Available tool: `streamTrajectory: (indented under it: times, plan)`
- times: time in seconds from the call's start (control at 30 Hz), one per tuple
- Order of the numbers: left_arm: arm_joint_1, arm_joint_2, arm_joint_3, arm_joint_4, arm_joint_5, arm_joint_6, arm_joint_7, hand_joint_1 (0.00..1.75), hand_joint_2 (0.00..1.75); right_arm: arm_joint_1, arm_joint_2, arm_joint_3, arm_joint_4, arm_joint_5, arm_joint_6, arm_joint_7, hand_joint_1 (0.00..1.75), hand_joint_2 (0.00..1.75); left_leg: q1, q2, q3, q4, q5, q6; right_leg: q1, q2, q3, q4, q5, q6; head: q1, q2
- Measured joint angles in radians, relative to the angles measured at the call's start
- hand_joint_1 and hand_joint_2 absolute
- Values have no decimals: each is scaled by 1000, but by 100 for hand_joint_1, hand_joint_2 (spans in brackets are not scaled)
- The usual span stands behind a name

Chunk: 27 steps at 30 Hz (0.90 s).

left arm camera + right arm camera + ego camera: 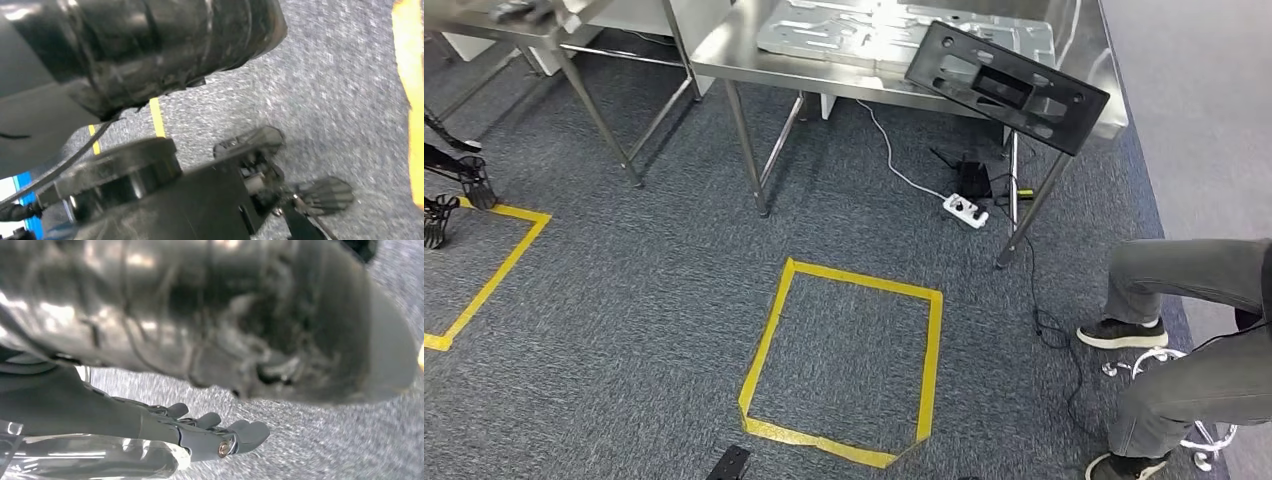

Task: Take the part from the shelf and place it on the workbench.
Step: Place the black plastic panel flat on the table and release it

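Right hand [210,432]: you see grey fingers lying slightly apart over speckled carpet, holding nothing; left hand's black fingers are spread apart, holding nothing. Your part [1006,85], a flat black rectangular plate with cut-out slots, rests tilted on the right front corner of the steel workbench [744,50], overhanging its edge beside an embossed silver panel [864,35]. Risk, in my judgement: smooth metal underneath, so a knock could slide it off.

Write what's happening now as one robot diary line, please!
black part: tilted, overhanging workbench edge | left hand: fingers apart, holding nothing | right hand: holding nothing | person: at right, near workbench
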Motion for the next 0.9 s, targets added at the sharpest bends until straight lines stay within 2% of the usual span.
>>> streamTrajectory:
  times: [0.03, 0.07, 0.17, 0.2, 0.23, 0.27, 0.3, 0.37, 0.4, 0.43, 0.5, 0.57, 0.63, 0.67, 0.7, 0.73, 0.77, 0.8, 0.83, 0.9]
  plan:
    - [4, 0, 0, -1, -1, 1, 0, 0, 0, 0, 0, 4, 4, 27, 6, 2, 0, 0, 0, -6, -5, -2, 9, 8, -2, 4, -5, 12, -11, 5, 0, 0]
    - [7, 0, 0, -2, -4, 1, 1, 0, 0, 0, 0, 10, 8, 51, 9, 3, 0, 0, 1, -10, -10, -3, 17, 17, -3, 13, -17, 44, -38, 8, 1, 0]
    - [11, -2, -3, -8, -16, -1, 8, 0, 0, 1, -1, 29, 18, 91, 11, 10, 0, 0, -3, -25, -32, 1, 35, 30, -1, 38, -80, 228, -154, 8, 4, 0]
    - [11, -2, -4, -9, -20, -3, 11, 0, 0, 1, 0, 34, 20, 96, 11, 13, 0, 0, -5, -32, -39, 3, 39, 31, 1, 41, -86, 266, -170, 7, 4, 0]
    - [12, -3, -6, -10, -23, -5, 14, 0, 0, 1, 0, 39, 23, 98, 11, 17, 0, 0, -8, -40, -44, 7, 42, 31, 2, 43, -73, 268, -166, 4, 4, 0]
    - [13, -3, -7, -12, -25, -9, 17, 0, 0, 0, 0, 44, 25, 100, 11, 23, 0, 0, -9, -50, -48, 11, 44, 30, 3, 47, -41, 230, -146, -1, 4, 0]
    - [13, -3, -9, -13, -26, -13, 19, 0, 0, 0, 0, 48, 27, 102, 11, 30, 0, 0, -10, -59, -51, 15, 45, 29, 5, 60, 4, 165, -119, -7, 4, 0]
    - [11, -3, -10, -16, -29, -25, 21, 0, 0, 0, 0, 56, 31, 109, 12, 47, 0, 0, -12, -77, -63, 28, 45, 25, 6, 102, 75, 46, -90, -23, 3, 0]
    - [9, -3, -10, -17, -33, -33, 22, 0, 0, 0, 0, 60, 33, 113, 11, 55, 0, 0, -10, -85, -70, 33, 46, 20, 7, 117, 90, 16, -89, -28, 3, 0]
    - [7, -3, -10, -18, -37, -41, 24, 0, 0, 0, 0, 65, 35, 115, 9, 62, 0, 0, -8, -94, -78, 36, 48, 15, 9, 119, 92, 8, -93, -31, 3, 0]
    - [6, 0, -14, -18, -51, -60, 29, 0, 0, 0, 0, 73, 37, 113, 0, 67, 0, 0, -4, -106, -86, 38, 50, 2, 8, 98, 92, -1, -90, -35, 4, 0]
    - [5, 4, -24, -18, -67, -75, 33, 0, 0, -1, 1, 75, 39, 104, -13, 64, 0, 0, -4, -87, -105, 73, 27, -9, 2, 76, 96, -12, -86, -42, 1, 0]
    - [2, 8, -36, -18, -84, -87, 32, 0, 0, -1, 1, 76, 40, 88, -24, 62, 0, 0, -2, -55, -159, 180, -27, -21, 1, 52, 97, -15, -85, -46, -3, 0]
    - [1, 9, -43, -18, -93, -92, 31, 0, 0, -1, 1, 77, 42, 79, -26, 66, 0, 0, -1, -48, -192, 243, -52, -26, 1, 40, 96, -15, -85, -47, -4, 0]
    - [1, 11, -50, -18, -101, -97, 30, 0, 0, -1, 2, 77, 44, 70, -27, 75, 0, 0, 1, -44, -217, 288, -63, -30, 2, 26, 96, -14, -85, -47, -4, 0]
    - [1, 13, -57, -18, -109, -100, 29, 0, 0, -1, 4, 77, 45, 61, -26, 86, 0, 0, 3, -41, -225, 300, -55, -32, 2, 13, 96, -14, -86, -47, -4, 0]
    - [2, 15, -64, -18, -115, -103, 29, 0, 0, -1, 7, 77, 46, 55, -26, 97, 0, 0, 5, -36, -215, 274, -30, -33, 1, 2, 96, -13, -86, -46, -4, 0]
    - [2, 17, -70, -18, -121, -106, 29, 0, 0, -2, 10, 77, 47, 50, -26, 105, 0, 0, 6, -25, -186, 216, 6, -33, 1, -10, 96, -12, -87, -45, -4, 0]
    - [1, 19, -74, -18, -125, -108, 29, 0, 0, -2, 13, 77, 47, 47, -25, 111, 0, 0, 4, -3, -152, 145, 35, -32, 1, -19, 97, -11, -88, -43, -5, 0]
    - [-3, 21, -83, -18, -128, -110, 28, 0, 0, -3, 18, 77, 48, 45, -25, 114, 0, 0, -2, 26, -109, 51, 66, -22, 5, -36, 98, -8, -90, -33, -3, 0]
